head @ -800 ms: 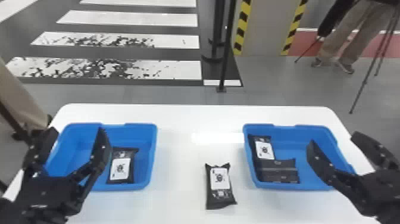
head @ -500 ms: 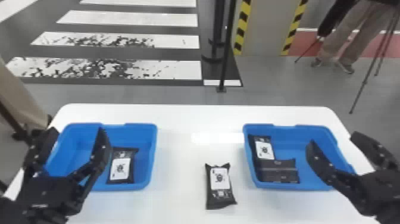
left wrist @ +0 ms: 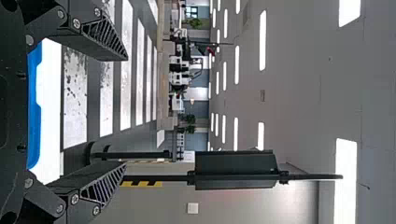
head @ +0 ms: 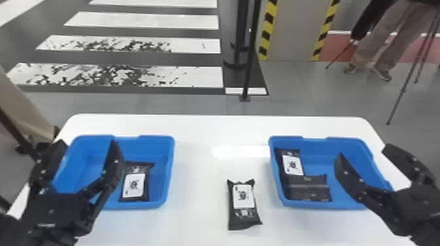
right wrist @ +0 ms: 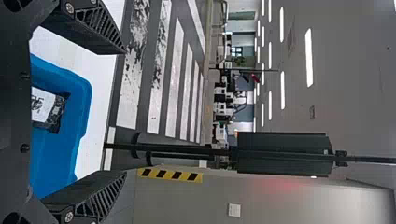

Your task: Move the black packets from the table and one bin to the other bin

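"Left hand (head: 87, 144), right hand (head: 364, 151): wide open, empty. Any change?"

"None, so no progress: black packet (head: 243, 202) on the tabletop (head: 199, 183) between left bin (head: 140, 205) and right bin (head: 324, 204), more packets (head: 307, 188) inside both."

One packet (head: 134, 184) in left bin (head: 158, 150), two packets (head: 293, 165) in right bin (head: 317, 150), another packet (head: 243, 197) on table (head: 199, 202) between them

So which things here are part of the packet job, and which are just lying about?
Job:
- packet on table
- packet in left bin
- two packets in right bin
- left claw, right claw

Background:
- black post
- floor stripes
- tripod
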{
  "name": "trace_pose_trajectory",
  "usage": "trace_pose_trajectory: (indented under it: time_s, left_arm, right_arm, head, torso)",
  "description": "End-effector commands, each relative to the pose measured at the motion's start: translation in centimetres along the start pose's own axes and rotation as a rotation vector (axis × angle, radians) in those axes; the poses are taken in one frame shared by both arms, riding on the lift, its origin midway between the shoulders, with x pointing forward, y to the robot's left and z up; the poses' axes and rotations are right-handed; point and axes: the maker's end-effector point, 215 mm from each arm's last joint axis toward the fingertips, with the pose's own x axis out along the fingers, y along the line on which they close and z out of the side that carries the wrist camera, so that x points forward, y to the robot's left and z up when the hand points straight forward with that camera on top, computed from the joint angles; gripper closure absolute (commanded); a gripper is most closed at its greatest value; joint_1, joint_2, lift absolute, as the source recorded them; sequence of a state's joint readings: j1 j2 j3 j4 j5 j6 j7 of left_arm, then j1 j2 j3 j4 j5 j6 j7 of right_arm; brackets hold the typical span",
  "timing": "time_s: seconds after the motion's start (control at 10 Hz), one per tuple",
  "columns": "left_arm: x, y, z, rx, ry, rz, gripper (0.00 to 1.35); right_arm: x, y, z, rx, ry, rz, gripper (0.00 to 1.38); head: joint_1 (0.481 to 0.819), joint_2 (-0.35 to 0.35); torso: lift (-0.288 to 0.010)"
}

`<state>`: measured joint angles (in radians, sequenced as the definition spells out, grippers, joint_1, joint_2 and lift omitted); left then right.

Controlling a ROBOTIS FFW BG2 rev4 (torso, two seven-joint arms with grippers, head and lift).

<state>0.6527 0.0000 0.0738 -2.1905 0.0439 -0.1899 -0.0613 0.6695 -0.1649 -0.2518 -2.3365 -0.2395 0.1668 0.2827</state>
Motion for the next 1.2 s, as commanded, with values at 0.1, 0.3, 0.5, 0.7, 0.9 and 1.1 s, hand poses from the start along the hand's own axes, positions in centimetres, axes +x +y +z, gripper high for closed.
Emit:
trace_pose_trajectory:
  time_s: [0.1, 0.3, 0.5, 0.7, 0.9, 1.1]
  left_arm:
    - [0.1, -0.1, 0.0, -0.003, -0.002, 0.001, 0.25]
    - [0.0, -0.1, -0.1, -0.005, 0.001, 0.001, 0.25]
    - [0.2, -0.1, -0.1, -0.009, -0.002, 0.0, 0.25]
    - [0.2, -0.2, -0.1, -0.01, -0.002, -0.001, 0.25]
    - [0.2, -0.2, -0.3, -0.011, 0.001, -0.001, 0.25]
    - [0.4, -0.3, -0.2, -0.012, -0.004, -0.002, 0.25]
  right_arm:
    - [1.1, 3.5, -0.6, 0.014, 0.016, 0.087, 0.09]
    - [2.6, 5.4, -2.4, -0.015, 0.082, 0.182, 0.09]
    - [4.1, 6.6, -4.5, -0.049, 0.149, 0.266, 0.09]
    - [5.4, 8.7, -6.1, -0.083, 0.214, 0.347, 0.09]
    - [6.6, 11.6, -8.9, -0.107, 0.306, 0.438, 0.09]
    - [7.6, 13.3, -11.1, -0.109, 0.351, 0.502, 0.1]
  head:
    - [0.695, -0.027]
    - [0.695, 0.024]
    - [0.695, 0.05]
    - [0.695, 0.071]
    - [0.695, 0.101]
    - [0.695, 0.132]
  torso:
    - [-0.11]
    - [-0.11]
    - [-0.11]
    - [-0.11]
    - [-0.11]
    - [-0.11]
